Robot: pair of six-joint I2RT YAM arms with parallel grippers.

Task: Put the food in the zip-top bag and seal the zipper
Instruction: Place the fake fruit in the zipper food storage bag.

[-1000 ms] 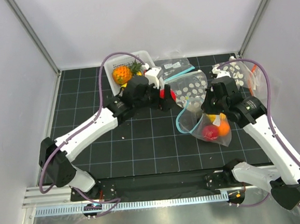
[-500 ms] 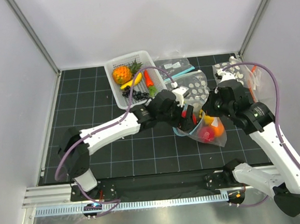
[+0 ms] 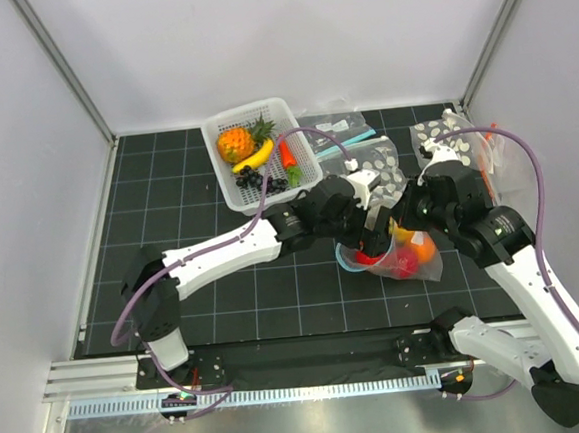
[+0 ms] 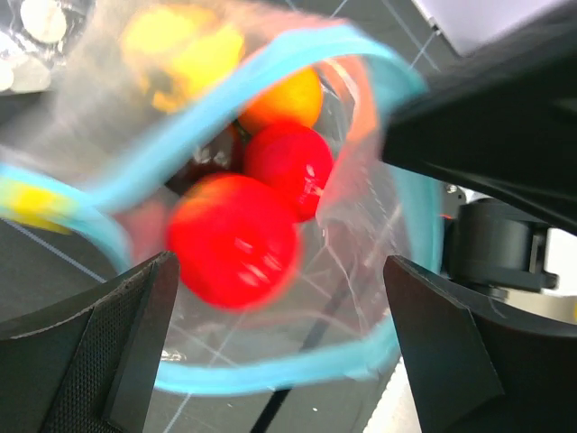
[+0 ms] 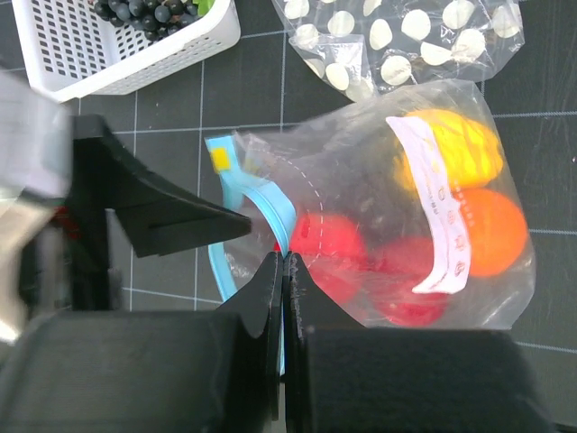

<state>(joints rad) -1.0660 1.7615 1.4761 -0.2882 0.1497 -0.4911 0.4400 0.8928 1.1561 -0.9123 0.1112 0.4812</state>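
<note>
Left gripper (image 4: 278, 262) is spread wide, gripping nothing, right at the mouth of the zip-top bag (image 5: 361, 171). In the left wrist view a blurred red apple (image 4: 233, 239) sits between the fingers, touching neither, inside the teal zipper (image 4: 270, 379) loop. A second red apple (image 4: 284, 167), orange (image 4: 284, 97) and lemon (image 4: 180, 41) lie deeper in, toward 12 o'clock of that view. Right gripper (image 5: 283, 262) is clamped tight on the zipper rim; the mouth stands open.

Top view: the bag is at 4 o'clock from table centre, left gripper at its 10 o'clock edge, right gripper at its 12. White basket (image 3: 226, 179) with pineapple (image 3: 232, 144) and banana (image 3: 253, 157) sits at the bag's 10 o'clock, apart. Dotted bags (image 3: 374, 162) lie at its 12 o'clock, near both wrists.
</note>
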